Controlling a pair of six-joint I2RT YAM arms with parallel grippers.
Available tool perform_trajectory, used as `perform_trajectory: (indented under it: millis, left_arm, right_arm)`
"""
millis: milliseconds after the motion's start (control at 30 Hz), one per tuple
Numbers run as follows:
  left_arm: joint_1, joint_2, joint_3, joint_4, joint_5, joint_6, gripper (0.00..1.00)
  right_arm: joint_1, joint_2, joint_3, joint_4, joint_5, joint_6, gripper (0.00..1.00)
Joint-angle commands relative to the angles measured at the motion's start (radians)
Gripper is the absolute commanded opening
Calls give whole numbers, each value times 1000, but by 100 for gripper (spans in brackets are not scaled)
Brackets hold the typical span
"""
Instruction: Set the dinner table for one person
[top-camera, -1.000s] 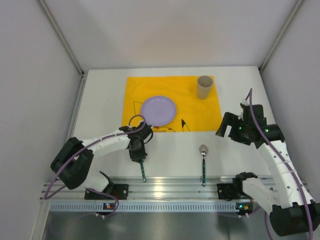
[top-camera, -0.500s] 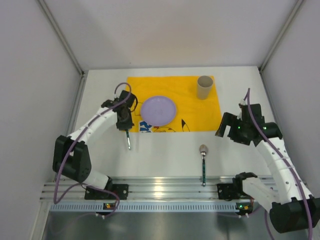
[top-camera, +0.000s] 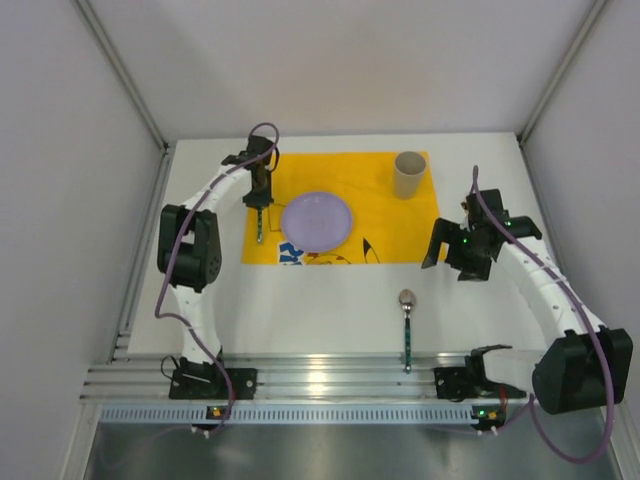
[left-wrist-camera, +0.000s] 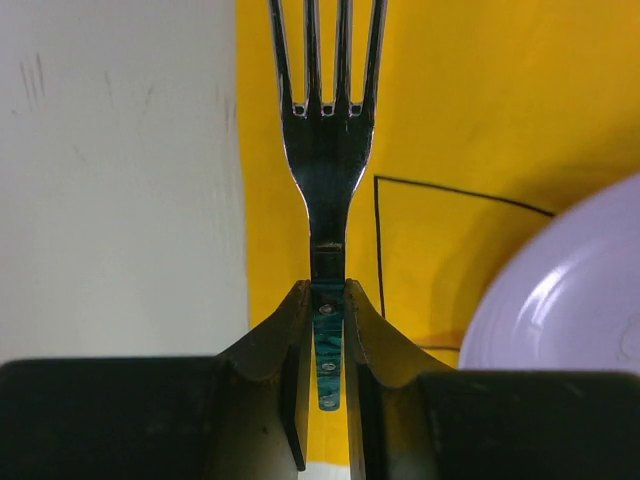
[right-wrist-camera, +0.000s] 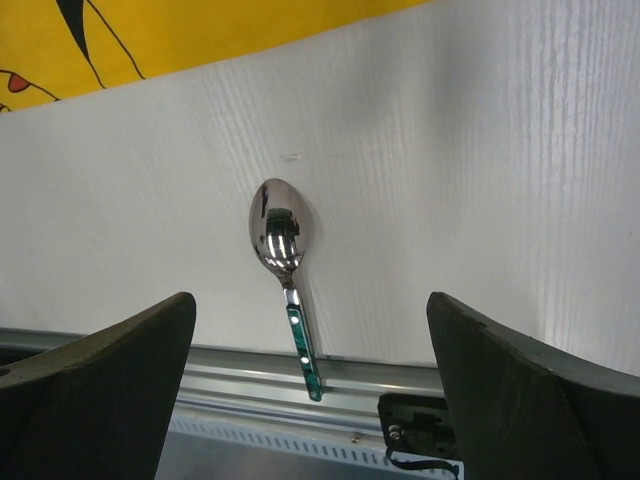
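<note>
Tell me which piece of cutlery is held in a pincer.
The fork, clamped by its green handle in the left pincer over the placemat. The spoon lies loose on the table, untouched.

High overhead view of whole dinner table (top-camera: 330, 310); close wrist views; yellow placemat (top-camera: 400, 225) common to all.

Yellow placemat (top-camera: 390, 215) bears lilac plate (top-camera: 317, 221) and beige cup (top-camera: 408, 174).
</note>
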Motion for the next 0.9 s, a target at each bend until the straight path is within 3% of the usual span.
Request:
perform_trajectory:
  millis: [0, 133, 167, 400, 867]
  left_arm:
    - [43, 53, 94, 49, 28, 49, 1]
    - [60, 121, 140, 37, 48, 49, 15]
    - [61, 126, 139, 37, 50, 44, 27]
    - [61, 94, 90, 45, 76, 15, 58]
    - [55, -261, -175, -6, 88, -68, 55]
  right_arm:
    - [13, 23, 35, 4, -44, -19, 100]
    - [13, 38, 18, -10, -31, -24, 100]
    - [13, 37, 13, -11, -31, -22, 100]
    - [33, 57, -55, 13, -91, -4, 100]
    - [271, 169, -246, 214, -68, 105, 96]
